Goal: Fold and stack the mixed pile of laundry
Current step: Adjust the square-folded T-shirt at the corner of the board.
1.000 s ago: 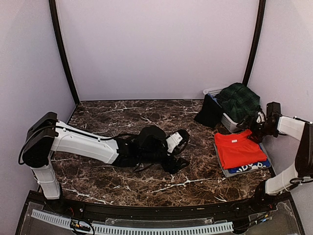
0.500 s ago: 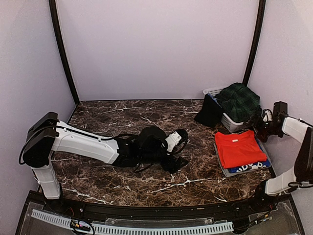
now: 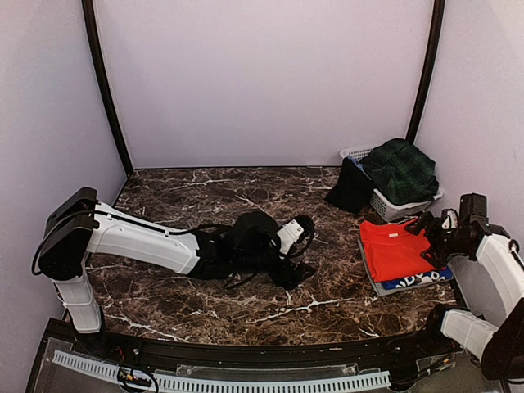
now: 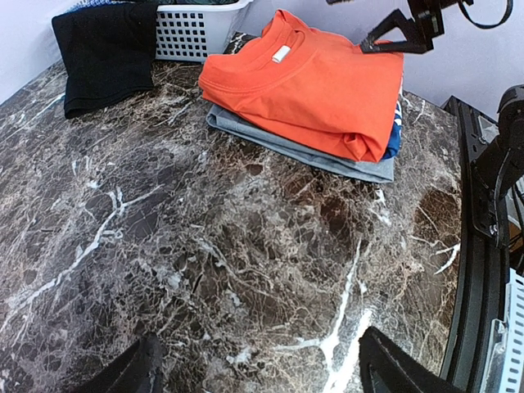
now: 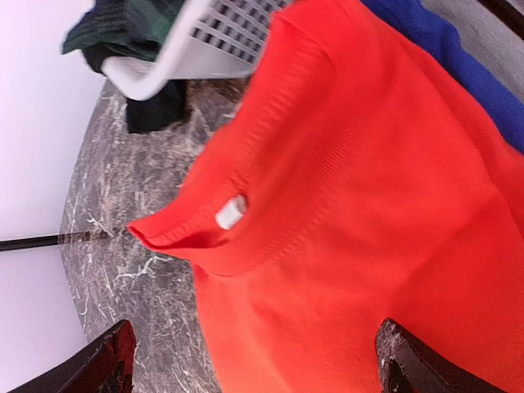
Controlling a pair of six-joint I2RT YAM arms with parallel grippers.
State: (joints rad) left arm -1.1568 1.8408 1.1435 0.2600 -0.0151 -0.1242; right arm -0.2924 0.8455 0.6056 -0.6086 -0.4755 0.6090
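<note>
Under orange T-shirt (image 3: 395, 248), half-hidden blue T-shirt (image 3: 420, 281).

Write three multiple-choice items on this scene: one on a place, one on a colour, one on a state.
1. The skirt lies:
A. on the floor
B. in the basket
C. on a chair

2. The topmost folded shirt is:
A. red-orange
B. yellow
C. white

3. The right pincer is:
A. shut on a sock
B. open, holding nothing
C. out of every view

Key:
1. B, the green tartan is heaped in the white basket at the far right.
2. A, the left wrist view shows red-orange on top of the pile.
3. B, its fingers stand wide apart over the shirt and grip no cloth.
</note>
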